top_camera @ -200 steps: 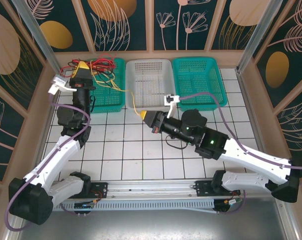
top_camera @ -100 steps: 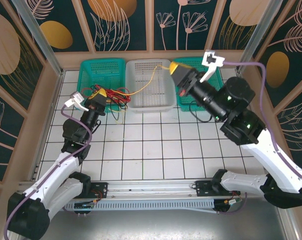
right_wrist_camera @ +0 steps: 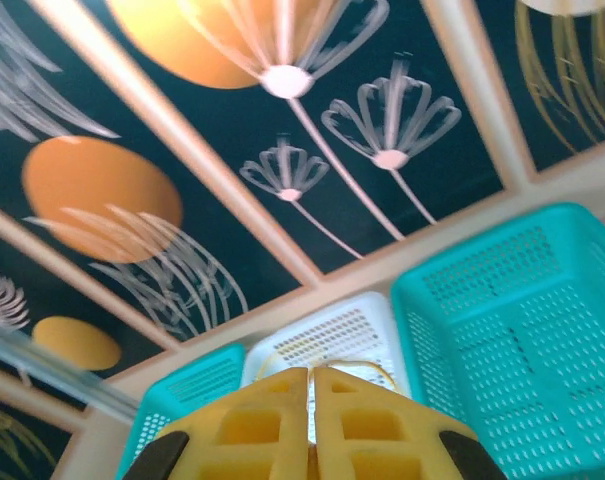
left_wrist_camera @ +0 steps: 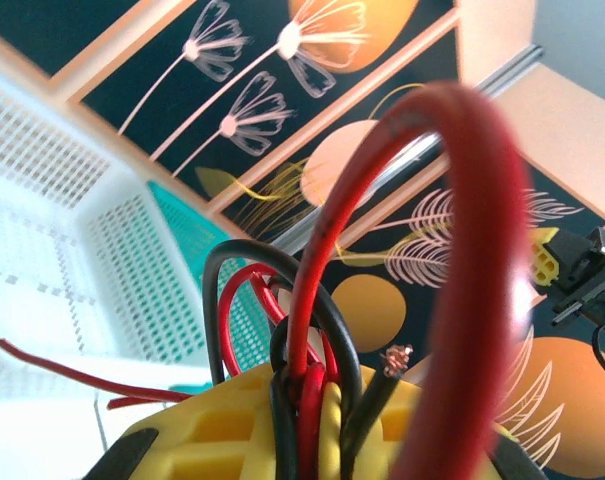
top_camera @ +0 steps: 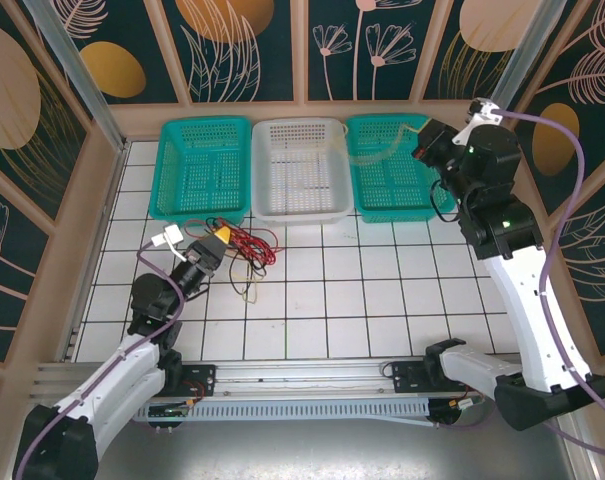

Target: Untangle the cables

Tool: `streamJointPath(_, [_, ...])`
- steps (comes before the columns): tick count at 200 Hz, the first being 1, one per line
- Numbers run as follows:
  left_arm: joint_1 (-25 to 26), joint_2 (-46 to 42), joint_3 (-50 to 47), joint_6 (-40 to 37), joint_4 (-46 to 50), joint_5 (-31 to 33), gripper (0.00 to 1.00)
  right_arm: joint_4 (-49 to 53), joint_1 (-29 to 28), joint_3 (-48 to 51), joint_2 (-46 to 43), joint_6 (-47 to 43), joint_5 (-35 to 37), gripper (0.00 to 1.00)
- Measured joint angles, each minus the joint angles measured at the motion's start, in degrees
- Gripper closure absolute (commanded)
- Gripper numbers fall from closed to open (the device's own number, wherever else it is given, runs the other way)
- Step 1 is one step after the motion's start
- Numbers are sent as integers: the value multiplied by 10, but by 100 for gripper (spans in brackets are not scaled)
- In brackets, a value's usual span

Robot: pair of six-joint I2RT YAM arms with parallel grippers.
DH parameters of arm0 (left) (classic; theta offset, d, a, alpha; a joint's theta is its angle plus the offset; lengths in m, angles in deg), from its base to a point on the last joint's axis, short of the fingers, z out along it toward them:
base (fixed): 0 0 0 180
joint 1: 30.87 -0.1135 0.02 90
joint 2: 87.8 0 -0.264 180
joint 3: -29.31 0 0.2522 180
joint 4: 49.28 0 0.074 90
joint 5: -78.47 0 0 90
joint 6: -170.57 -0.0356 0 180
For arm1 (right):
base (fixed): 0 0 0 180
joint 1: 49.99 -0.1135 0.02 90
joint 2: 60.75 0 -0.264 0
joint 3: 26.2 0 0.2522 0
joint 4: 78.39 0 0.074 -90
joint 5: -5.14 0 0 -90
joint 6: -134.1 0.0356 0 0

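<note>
Left of white basket (top_camera: 298, 172), red/black cables (top_camera: 258, 246) are clamped by left claw (top_camera: 220, 240); right, yellow cable (right_wrist_camera: 332, 362) by right claw (top_camera: 420, 152), likely for separation.

This is a robot test cell in a lab rather than a home or a shop. A white work surface (top_camera: 332, 300) ruled into a grid of squares is boxed in on three sides by dark wall panels (top_camera: 252, 40) printed with pale flowers and orange discs, framed in wooden strips and aluminium posts (top_camera: 67, 60). Two white robot arms, left (top_camera: 107, 365) and right (top_camera: 532, 300), are bolted to a metal rail (top_camera: 302, 378) at the near edge. Three plastic baskets stand side by side along the far edge, teal (top_camera: 204, 213), white (top_camera: 300, 215) and teal (top_camera: 402, 213). Thin red and black cables (top_camera: 250, 245) hang bundled from the left gripper.
</note>
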Motion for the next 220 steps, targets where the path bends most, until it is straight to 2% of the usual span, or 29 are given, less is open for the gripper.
streamJointPath(18, [0, 0, -6, 3, 20, 0, 100, 6, 26, 24, -3, 10, -16, 100])
streamJointPath(52, [0, -5, -2, 2, 46, 0, 100, 9, 27, 41, -21, 19, -50, 100])
streamJointPath(91, [9, 62, -4, 5, 80, 14, 100, 14, 27, 16, -36, 18, -64, 100])
streamJointPath(120, [60, 96, -5, 6, 98, 43, 100, 16, 27, 3, -38, 19, -73, 100])
streamJointPath(147, [111, 146, 9, 5, 105, 69, 84, 17, 27, 3, -39, 19, -81, 100])
streamJointPath(174, [159, 201, 42, 2, 114, 99, 81, 17, 27, 11, -46, 21, -90, 100])
streamJointPath(185, [172, 219, 52, 3, 113, 109, 69, 18, 27, 15, -49, 21, -90, 100])
streamJointPath(199, [183, 247, 71, 3, 114, 118, 47, 17, 27, 17, -52, 21, -92, 100])
streamJointPath(202, [185, 253, 76, 1, 116, 121, 33, 17, 27, 17, -52, 21, -92, 100])
streamJointPath(210, [189, 266, 90, 3, 120, 125, 4, 17, 27, 17, -53, 21, -92, 100])
streamJointPath(220, [192, 282, 109, 3, 125, 128, 1, 17, 27, 18, -54, 21, -92, 100])
